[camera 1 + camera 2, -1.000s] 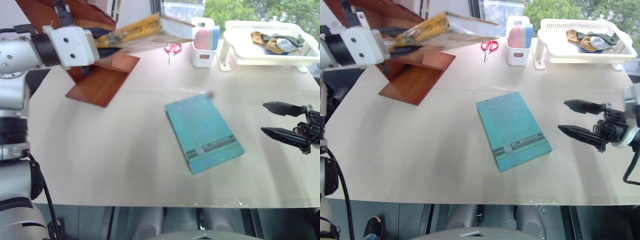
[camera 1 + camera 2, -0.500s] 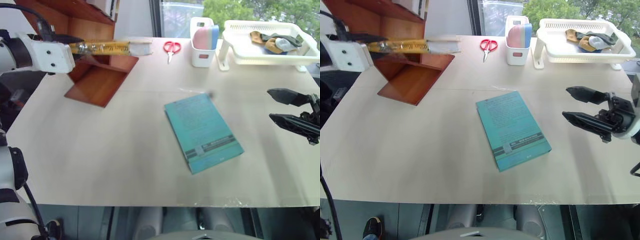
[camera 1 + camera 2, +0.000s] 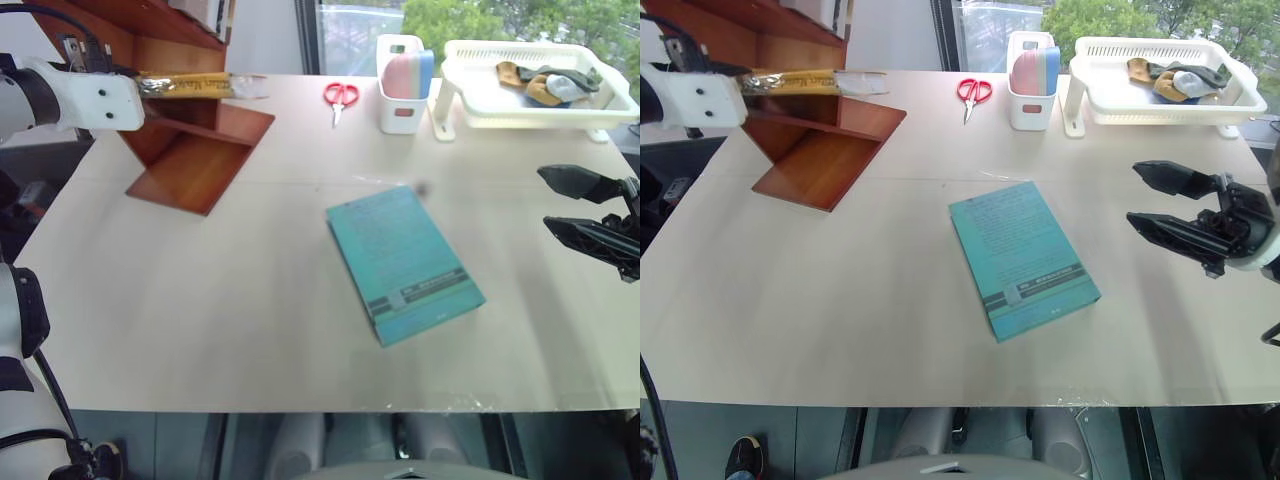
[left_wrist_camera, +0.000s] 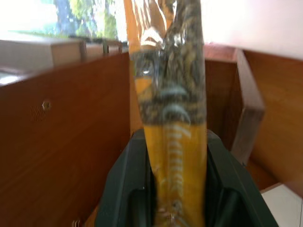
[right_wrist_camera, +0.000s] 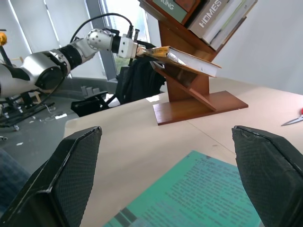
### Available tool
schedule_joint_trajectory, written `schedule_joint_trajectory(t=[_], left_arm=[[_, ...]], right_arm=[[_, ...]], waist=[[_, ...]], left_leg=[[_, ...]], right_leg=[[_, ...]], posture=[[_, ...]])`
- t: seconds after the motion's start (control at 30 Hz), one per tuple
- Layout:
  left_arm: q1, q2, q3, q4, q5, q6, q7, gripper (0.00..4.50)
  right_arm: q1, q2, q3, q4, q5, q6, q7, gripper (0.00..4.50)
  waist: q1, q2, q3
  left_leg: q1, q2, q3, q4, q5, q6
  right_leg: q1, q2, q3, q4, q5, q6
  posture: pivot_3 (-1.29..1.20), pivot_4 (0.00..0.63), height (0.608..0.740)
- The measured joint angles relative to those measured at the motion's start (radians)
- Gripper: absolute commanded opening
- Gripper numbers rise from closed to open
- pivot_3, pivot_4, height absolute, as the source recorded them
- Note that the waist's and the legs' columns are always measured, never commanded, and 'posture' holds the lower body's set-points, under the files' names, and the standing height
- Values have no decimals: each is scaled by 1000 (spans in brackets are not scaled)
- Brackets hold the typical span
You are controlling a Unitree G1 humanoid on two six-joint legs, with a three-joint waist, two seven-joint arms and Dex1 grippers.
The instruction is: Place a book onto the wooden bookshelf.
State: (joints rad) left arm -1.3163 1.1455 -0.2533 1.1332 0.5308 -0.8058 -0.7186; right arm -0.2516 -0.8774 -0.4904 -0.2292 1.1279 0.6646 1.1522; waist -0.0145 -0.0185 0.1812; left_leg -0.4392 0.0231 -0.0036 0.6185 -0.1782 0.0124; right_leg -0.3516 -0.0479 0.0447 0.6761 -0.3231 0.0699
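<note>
Book (image 3: 196,86), a thin yellow-orange paperback with pale page edges, lay almost flat in the grip of the left claw (image 3: 140,84), whose two black fingers were pressed tight on its spine end; the wrist view showed glossy cover squeezed between the dark pads (image 4: 128,189); ahead of that claw the volume reached over the sloping boards of the wooden bookshelf (image 3: 195,150), a smooth reddish-brown unit with flat slanted planks and an upright panel; whether the pages touched the wood I could not tell; the right claw (image 3: 1160,200) hung with its ribbed black fingers spread wide and nothing between them; just in front of it, on the matte beige table (image 3: 200,300), lay a flat teal book (image 3: 404,262); well beyond it stood a white slotted plastic tray (image 3: 520,100) holding crumpled cloths, a white tub (image 3: 402,72) and red-handled scissors (image 3: 338,97).
</note>
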Motion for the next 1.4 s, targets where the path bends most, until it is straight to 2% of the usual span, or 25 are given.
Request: schedule_joint_trajectory(t=[0.13,0.2,0.23,0.37,0.4,0.43,0.73,0.83,0.9,1.13,1.4], left_arm=[[-16,2,-25,33,35,28,44,745],[-21,2,-31,39,38,36,46,1741],[-23,2,-33,45,42,44,46,2023],[-38,8,-35,57,67,79,76,3796],[-41,14,-35,57,73,86,93,4191],[-44,19,-36,57,77,93,103,4353],[-8,56,-60,79,104,133,133,4353],[7,72,-56,77,91,138,132,4353],[36,88,-48,73,75,137,132,4353],[150,160,34,26,-5,115,167,4353],[184,204,95,-39,-37,118,244,4353]], right_arm=[[-1,0,0,0,11,1,-4,4500],[-1,0,0,0,11,0,-4,4500],[-2,0,0,0,11,0,-4,4500],[-3,0,0,0,11,-1,-3,4500],[-3,0,0,0,11,-2,-3,4500],[-3,0,0,0,11,-2,-3,4500],[-5,1,0,6,10,-11,-1,4500],[-13,2,2,10,8,-14,-1,4500],[-20,5,4,12,3,-14,-1,4500],[-60,14,26,41,-16,-14,18,4500],[-114,25,72,71,-39,-14,39,4500]], waist=[[-1,0,0],[-2,0,0],[-3,0,0],[-2,0,0],[-3,0,0],[-3,0,0],[-2,-1,0],[-1,-1,0],[-1,-1,0],[-5,-2,1],[1,-2,1]], left_leg=[[0,0,0,4,0,0],[0,1,1,6,0,0],[0,1,1,6,0,0],[0,1,1,7,0,0],[0,1,1,7,0,0],[0,1,1,7,0,0],[-2,1,1,8,0,0],[-14,1,-1,14,0,0],[-15,1,-1,15,0,0],[-15,1,0,18,0,0],[-15,1,0,19,0,0]], right_leg=[[0,0,0,4,0,0],[0,0,1,4,0,0],[0,0,1,5,0,0],[0,1,1,5,0,0],[0,1,1,5,0,0],[0,1,1,5,0,0],[-1,1,1,5,0,0],[-13,1,-1,11,0,0],[-14,1,0,12,0,0],[-17,1,1,19,0,0],[-16,1,1,20,0,0]], posture=[[0,150,740],[0,150,740],[0,150,740],[0,150,740],[0,150,740],[0,150,740],[0,150,740],[0,150,740],[0,150,740],[0,150,740],[0,150,740]])
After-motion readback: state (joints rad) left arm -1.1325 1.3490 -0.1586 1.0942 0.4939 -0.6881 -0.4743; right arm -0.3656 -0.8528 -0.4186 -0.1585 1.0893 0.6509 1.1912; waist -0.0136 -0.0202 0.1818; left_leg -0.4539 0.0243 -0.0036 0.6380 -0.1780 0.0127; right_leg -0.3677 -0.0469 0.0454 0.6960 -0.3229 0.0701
